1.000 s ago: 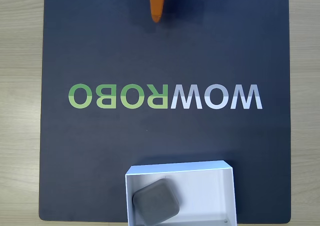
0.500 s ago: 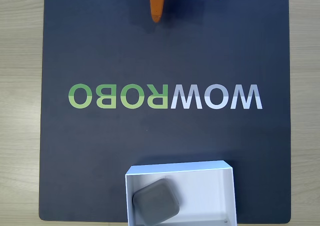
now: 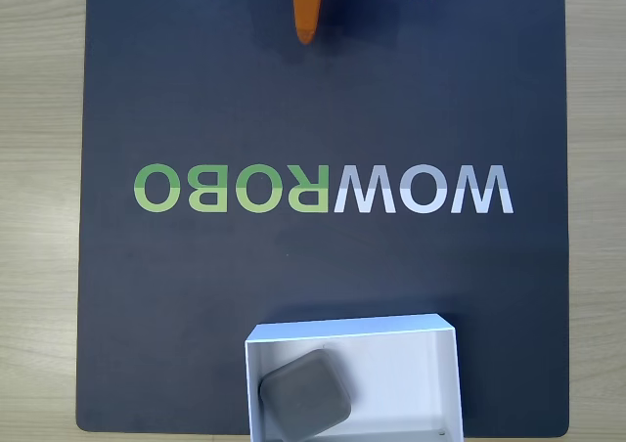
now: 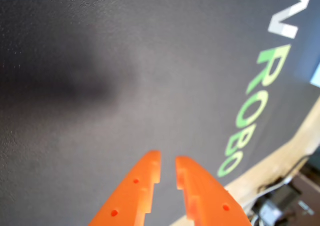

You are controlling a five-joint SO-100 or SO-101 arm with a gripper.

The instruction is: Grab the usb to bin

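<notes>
In the fixed view, a light wood table [image 3: 39,217] shows at the far left, and a big dark mat [image 3: 323,100] lies on it. Across the middle of the mat are upside-down letters [image 3: 323,189], green on the left and pale grey on the right. At the top edge, a bit left of the middle, my orange gripper [image 3: 306,37] points down at the mat, well apart from everything else. Down at the bottom edge stands the white bin [image 3: 448,336], open on top. The grey usb [image 3: 305,397] lies inside it, in the left part, turned a little so its corners point at the walls. It sits near the left wall, but I cannot tell if it touches. The right part of the bin floor is bare white. In the wrist view, the mat [image 4: 100,61] is dark with a soft shadow on the left. My gripper [image 4: 168,162] comes up from the bottom edge with its two orange fingers [image 4: 135,191] almost together, a thin gap between the tips, and nothing between them. The green letters [image 4: 252,106] run along the right side.
</notes>
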